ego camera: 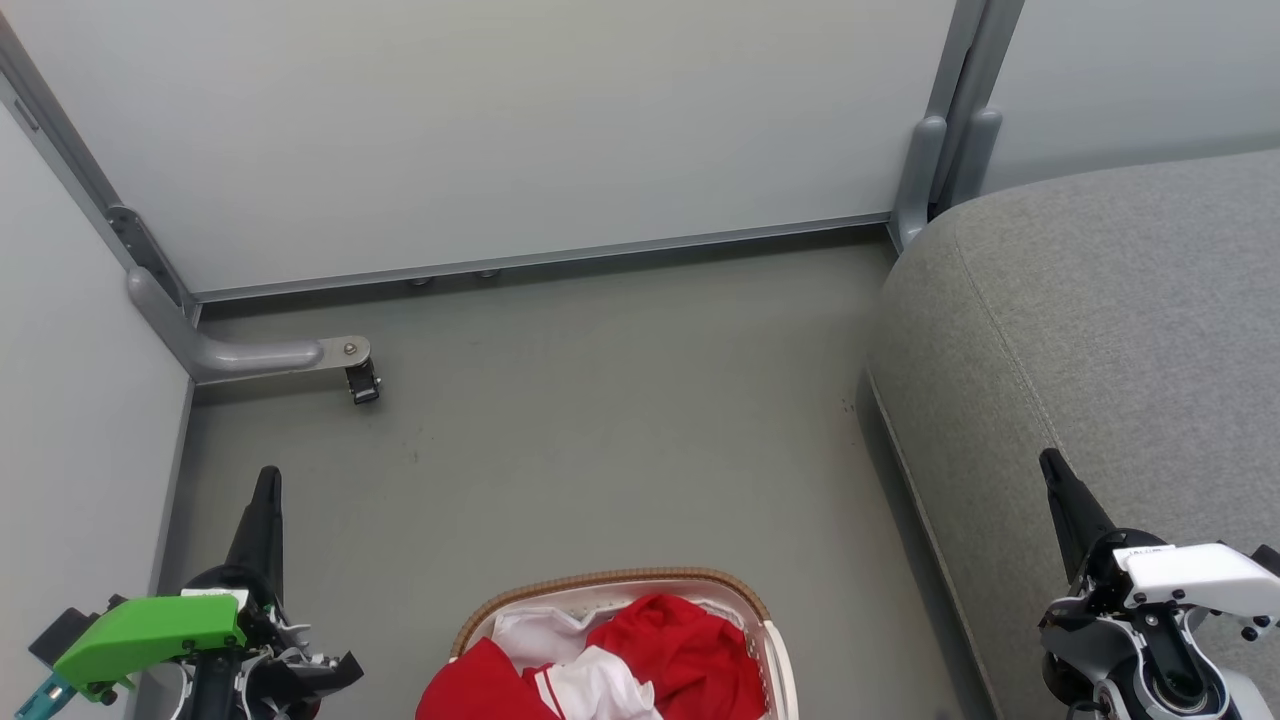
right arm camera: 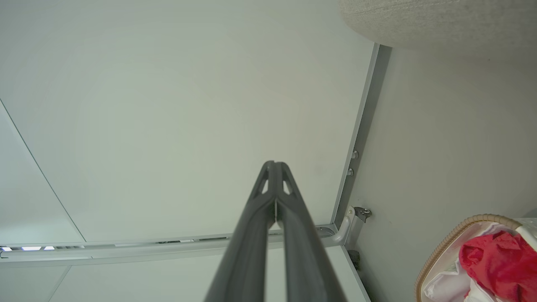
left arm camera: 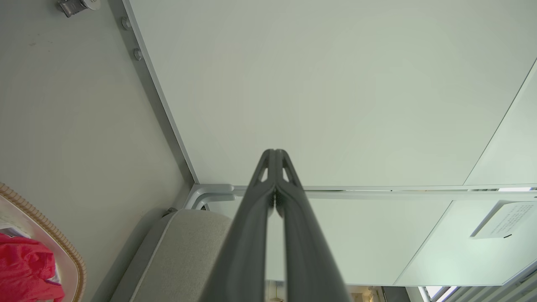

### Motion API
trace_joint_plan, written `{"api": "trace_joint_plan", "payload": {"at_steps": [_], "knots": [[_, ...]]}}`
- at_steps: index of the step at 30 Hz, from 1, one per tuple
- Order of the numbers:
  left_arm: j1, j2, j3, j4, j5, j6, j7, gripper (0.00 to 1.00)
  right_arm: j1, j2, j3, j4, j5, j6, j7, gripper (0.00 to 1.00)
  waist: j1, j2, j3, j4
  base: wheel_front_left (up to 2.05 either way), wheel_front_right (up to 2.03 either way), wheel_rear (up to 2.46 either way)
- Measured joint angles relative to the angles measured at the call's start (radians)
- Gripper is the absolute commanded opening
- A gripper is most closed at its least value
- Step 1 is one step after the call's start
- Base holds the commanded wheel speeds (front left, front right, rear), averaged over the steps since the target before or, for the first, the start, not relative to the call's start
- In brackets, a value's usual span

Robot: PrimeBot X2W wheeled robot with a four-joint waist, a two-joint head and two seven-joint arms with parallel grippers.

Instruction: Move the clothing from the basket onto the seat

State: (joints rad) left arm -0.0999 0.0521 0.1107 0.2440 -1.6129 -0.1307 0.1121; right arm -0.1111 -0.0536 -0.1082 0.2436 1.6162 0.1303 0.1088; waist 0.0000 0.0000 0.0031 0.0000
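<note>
The basket (ego camera: 610, 581), white with a tan woven rim, stands on the floor at the bottom middle of the head view. Red and white clothing (ego camera: 680, 650) lies heaped inside it, on a white liner. The grey seat (ego camera: 1100, 330) fills the right side. My left gripper (ego camera: 266, 478) is shut and empty at the lower left, to the left of the basket. My right gripper (ego camera: 1050, 462) is shut and empty at the lower right, over the seat's front edge. The wrist views show each gripper (left arm camera: 275, 152) (right arm camera: 275, 163) with fingers pressed together, plus the basket rim (left arm camera: 50, 230) (right arm camera: 444, 245) and clothing (left arm camera: 25, 268) (right arm camera: 495, 260).
Pale partition walls (ego camera: 480, 120) close off the back and left. A grey metal foot with a small castor (ego camera: 362, 385) juts onto the floor at the left corner. Open grey floor (ego camera: 600, 420) lies between basket, walls and seat.
</note>
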Motion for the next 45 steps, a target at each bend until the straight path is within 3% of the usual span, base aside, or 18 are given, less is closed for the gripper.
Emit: {"api": "trace_joint_plan", "payload": {"at_steps": [44, 45], "knots": [[0.000, -0.001, 0.002, 0.000, 0.000, 0.000, 0.001, 0.00, 0.000, 0.002, -0.003, 0.000, -0.003, 0.000, 0.001, 0.00, 0.0000, 0.0000, 0.000, 0.000, 0.00, 0.00, 0.00], [0.001, -0.001, 0.001, 0.003, 0.000, 0.000, 0.001, 1.00, 0.000, 0.003, -0.003, 0.003, -0.003, 0.000, 0.001, 1.00, 0.0000, 0.0000, 0.000, 0.000, 0.00, 0.00, 0.00]]}}
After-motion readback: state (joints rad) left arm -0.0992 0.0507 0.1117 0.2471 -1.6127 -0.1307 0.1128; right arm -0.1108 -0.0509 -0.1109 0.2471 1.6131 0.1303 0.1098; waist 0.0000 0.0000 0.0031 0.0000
